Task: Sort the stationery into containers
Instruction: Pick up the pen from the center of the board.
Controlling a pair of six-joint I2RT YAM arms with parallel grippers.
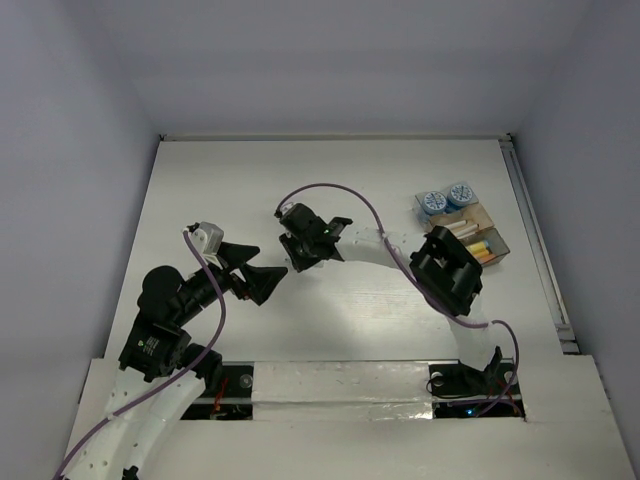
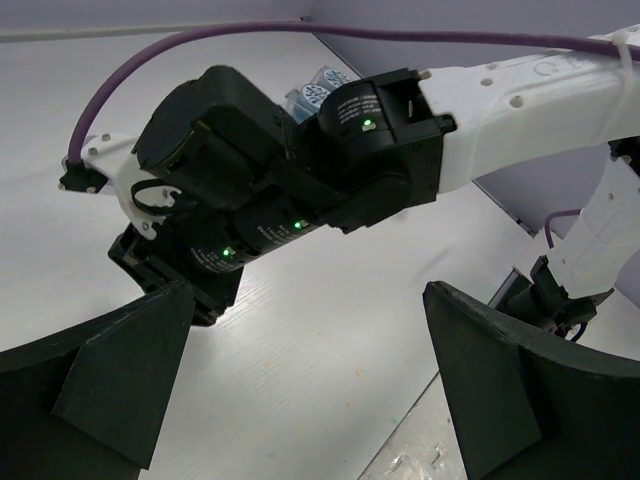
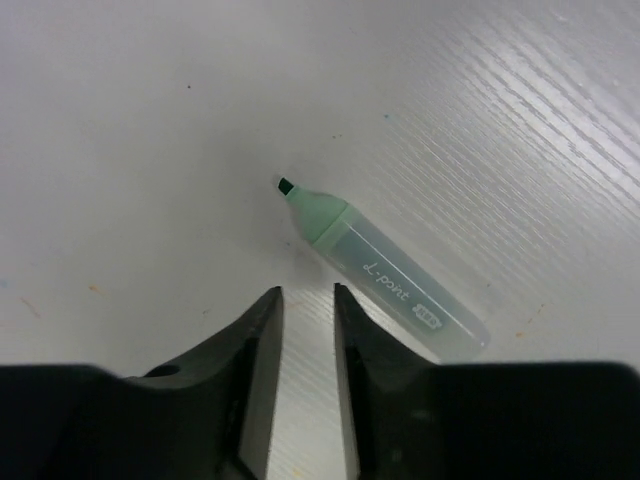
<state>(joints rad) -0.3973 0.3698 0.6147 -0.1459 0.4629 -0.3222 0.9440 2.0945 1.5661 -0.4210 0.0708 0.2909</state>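
Two black wedge-shaped fingers of the right gripper (image 3: 308,292) stand almost shut, gripping nothing, just beside the translucent pale-green highlighter (image 3: 385,265) lying flat on the white grained table (image 3: 150,120), while the left gripper (image 2: 305,300) gapes wide, empty.
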